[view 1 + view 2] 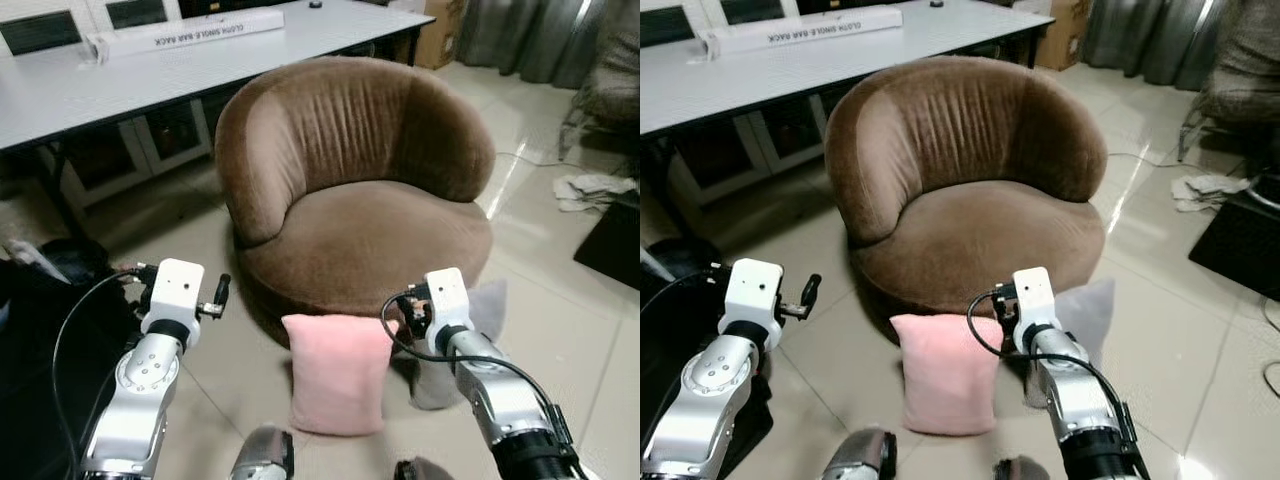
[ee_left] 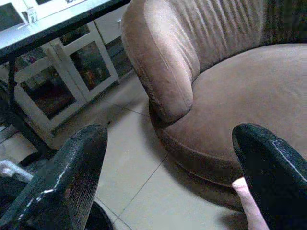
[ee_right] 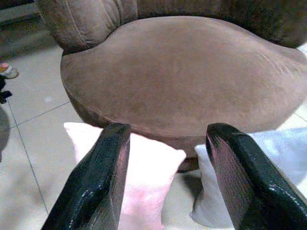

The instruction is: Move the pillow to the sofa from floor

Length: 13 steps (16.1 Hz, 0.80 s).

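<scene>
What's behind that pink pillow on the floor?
Right behind the pink pillow stands the round brown sofa, its base partly covered by the pillow. A grey pillow leans there too, partly hidden by the right gripper's arm. The floor under the pillows is bare tile.

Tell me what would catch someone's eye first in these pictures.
A big round brown velvet armchair fills the middle of the scene, in front of a long white table. A pink square pillow stands upright on the tiled floor against the chair's base, with a pale grey pillow just to its right. Both grippers are raised and open, the left gripper nearer the chair's arm, the right gripper above the pillows.
</scene>
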Tool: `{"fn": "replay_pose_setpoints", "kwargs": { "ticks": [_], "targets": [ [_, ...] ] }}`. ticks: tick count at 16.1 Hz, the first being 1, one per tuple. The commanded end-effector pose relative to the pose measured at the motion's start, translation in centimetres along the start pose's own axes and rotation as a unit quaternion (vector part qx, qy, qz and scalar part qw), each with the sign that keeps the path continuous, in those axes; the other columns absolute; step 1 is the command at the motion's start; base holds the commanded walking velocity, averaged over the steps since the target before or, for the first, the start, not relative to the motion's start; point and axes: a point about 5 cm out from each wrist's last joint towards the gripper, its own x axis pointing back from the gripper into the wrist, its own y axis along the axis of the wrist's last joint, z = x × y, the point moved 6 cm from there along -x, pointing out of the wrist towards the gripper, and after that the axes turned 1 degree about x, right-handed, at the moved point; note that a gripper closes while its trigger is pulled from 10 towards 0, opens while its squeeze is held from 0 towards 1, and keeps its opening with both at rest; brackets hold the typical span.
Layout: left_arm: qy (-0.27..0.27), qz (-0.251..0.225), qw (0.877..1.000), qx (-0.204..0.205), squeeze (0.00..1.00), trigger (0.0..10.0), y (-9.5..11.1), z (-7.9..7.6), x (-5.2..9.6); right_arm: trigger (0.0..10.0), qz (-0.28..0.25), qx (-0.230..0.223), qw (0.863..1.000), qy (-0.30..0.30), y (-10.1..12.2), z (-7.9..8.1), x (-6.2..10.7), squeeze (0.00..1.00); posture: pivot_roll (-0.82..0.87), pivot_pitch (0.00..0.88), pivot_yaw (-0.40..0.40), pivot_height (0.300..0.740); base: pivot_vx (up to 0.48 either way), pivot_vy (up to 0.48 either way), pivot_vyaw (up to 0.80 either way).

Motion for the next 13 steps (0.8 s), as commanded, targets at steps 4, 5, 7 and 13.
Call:
{"fn": "replay_pose_setpoints", "kwargs": {
  "ticks": [4,5,7,13],
  "targets": [
    [-0.001,-0.007,1.000,-0.001,0.00,10.0,0.51,0.33,-0.10,10.0,-0.004,0.002,1.000,-0.001,0.21,-0.22,-0.19,0.00,0.09,0.000,0.025,0.662,0.063,0.000,0.00],
    [-0.001,-0.007,1.000,-0.001,0.00,10.0,0.50,0.33,-0.08,10.0,-0.004,0.002,1.000,-0.001,0.17,-0.21,-0.18,0.00,0.09,0.000,0.025,0.662,0.270,0.000,0.00],
    [-0.002,-0.007,1.000,0.000,0.00,10.0,0.52,0.31,-0.11,10.0,-0.003,0.001,1.000,0.000,0.17,-0.21,-0.19,0.00,0.09,0.000,0.024,0.662,0.276,0.000,0.00],
    [-0.003,-0.008,1.000,0.001,0.00,10.0,0.62,0.30,-0.24,10.0,-0.006,0.008,1.000,0.001,0.28,-0.21,-0.22,0.00,0.09,0.000,0.026,0.662,0.276,0.000,0.00]
  ]
}}
